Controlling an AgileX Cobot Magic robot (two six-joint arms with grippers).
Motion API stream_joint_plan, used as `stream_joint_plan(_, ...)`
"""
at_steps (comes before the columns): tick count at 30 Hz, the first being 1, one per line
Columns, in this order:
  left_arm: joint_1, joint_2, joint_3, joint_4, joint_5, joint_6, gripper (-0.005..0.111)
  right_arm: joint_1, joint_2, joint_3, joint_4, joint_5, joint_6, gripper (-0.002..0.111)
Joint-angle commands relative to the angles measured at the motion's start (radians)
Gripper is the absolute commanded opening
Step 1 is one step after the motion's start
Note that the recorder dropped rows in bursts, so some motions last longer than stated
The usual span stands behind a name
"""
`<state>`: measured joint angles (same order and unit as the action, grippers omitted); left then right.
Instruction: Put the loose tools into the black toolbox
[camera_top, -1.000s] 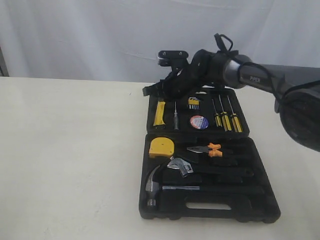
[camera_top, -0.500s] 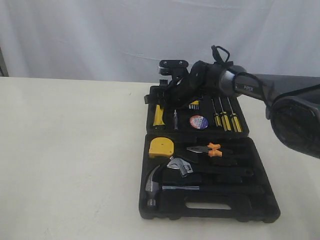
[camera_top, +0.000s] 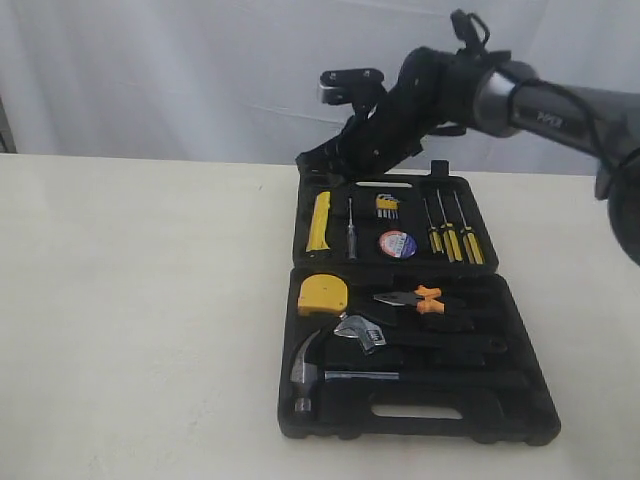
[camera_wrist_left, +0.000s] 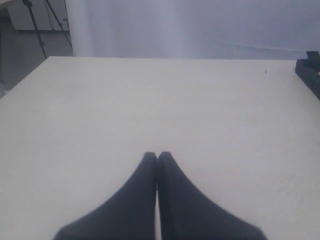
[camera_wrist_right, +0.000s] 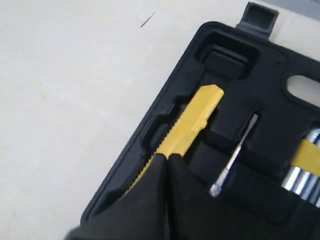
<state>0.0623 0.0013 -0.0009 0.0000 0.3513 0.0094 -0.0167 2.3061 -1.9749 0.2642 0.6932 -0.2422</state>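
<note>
The black toolbox lies open on the table. In its recesses sit the long yellow knife, the tape roll, the yellow tape measure and the orange-handled pliers. My right gripper hovers shut above the box's far left corner and holds nothing. In the right wrist view its tips sit just above the yellow knife, which lies in its slot of the toolbox. My left gripper is shut over bare table, with a corner of the toolbox far off.
A hammer, a wrench, three yellow-handled screwdrivers, hex keys and a thin silver driver also lie in the box. A white curtain hangs behind the table.
The right gripper dipped onto the yellow knife's end half a second ago, then rose up and back. The knife stays in its slot.
</note>
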Motion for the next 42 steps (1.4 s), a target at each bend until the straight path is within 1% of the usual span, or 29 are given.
stream_joint_plan(1,-0.004,-0.001,0.001,0.000,-0.009,-0.002,0.000,-0.003,-0.139,-0.001,-0.160,0.215,-0.021,0.000)
stream_joint_plan(2,-0.004,-0.001,0.001,0.000,-0.009,-0.002,0.000,-0.001,-0.164,-0.001,-0.195,0.265,-0.027,0.000)
stream_joint_plan(4,-0.004,-0.001,0.001,0.000,-0.009,-0.002,0.000,0.003,-0.239,-0.001,-0.273,0.486,-0.099,0.000)
stream_joint_plan(5,-0.004,-0.001,0.001,0.000,-0.009,-0.002,0.000,0.008,-0.256,-0.001,-0.274,0.528,-0.130,0.000)
stream_joint_plan(7,-0.004,-0.001,0.001,0.000,-0.009,-0.002,0.000,0.026,-0.289,0.020,-0.273,0.528,-0.167,-0.001)
stream_joint_plan(10,-0.004,-0.001,0.001,0.000,-0.009,-0.002,0.000,0.083,-0.370,0.119,-0.295,0.528,-0.215,-0.001)
stream_joint_plan(12,-0.004,-0.001,0.001,0.000,-0.009,-0.002,0.000,0.143,-0.419,0.196,-0.362,0.528,-0.217,-0.001)
stream_joint_plan(14,-0.004,-0.001,0.001,0.000,-0.009,-0.002,0.000,0.213,-0.475,0.314,-0.489,0.528,-0.198,-0.001)
stream_joint_plan(15,-0.004,-0.001,0.001,0.000,-0.009,-0.002,0.000,0.259,-0.515,0.397,-0.583,0.500,-0.155,-0.001)
stream_joint_plan(16,-0.004,-0.001,0.001,0.000,-0.009,-0.002,0.000,0.284,-0.540,0.451,-0.624,0.483,-0.137,-0.001)
stream_joint_plan(20,-0.004,-0.001,0.001,0.000,-0.009,-0.002,0.000,0.338,-0.651,0.664,-0.649,0.381,-0.090,-0.001)
stream_joint_plan(22,-0.004,-0.001,0.001,0.000,-0.009,-0.002,0.000,0.353,-0.710,0.772,-0.649,0.298,-0.066,-0.001)
stream_joint_plan(26,-0.004,-0.001,0.001,0.000,-0.009,-0.002,0.000,0.370,-0.832,1.001,-0.649,0.061,-0.034,-0.001)
stream_joint_plan(31,-0.004,-0.001,0.001,0.000,-0.009,-0.002,0.000,0.370,-0.898,1.240,-0.688,-0.174,-0.034,-0.001)
stream_joint_plan(34,-0.004,-0.001,0.001,0.000,-0.009,-0.002,0.000,0.370,-0.886,1.301,-0.722,-0.265,-0.034,0.000)
stream_joint_plan(37,-0.004,-0.001,0.001,0.000,-0.009,-0.002,0.000,0.370,-0.873,1.314,-0.722,-0.321,-0.003,0.000)
stream_joint_plan(40,-0.004,-0.001,0.001,0.000,-0.009,-0.002,0.000,0.370,-0.864,1.314,-0.719,-0.326,0.016,0.000)
stream_joint_plan(41,-0.004,-0.001,0.001,0.000,-0.009,-0.002,0.000,0.370,-0.862,1.314,-0.719,-0.322,0.016,0.002)
stream_joint_plan(42,-0.004,-0.001,0.001,0.000,-0.009,-0.002,0.000,0.370,-0.857,1.314,-0.719,-0.318,0.016,0.006)
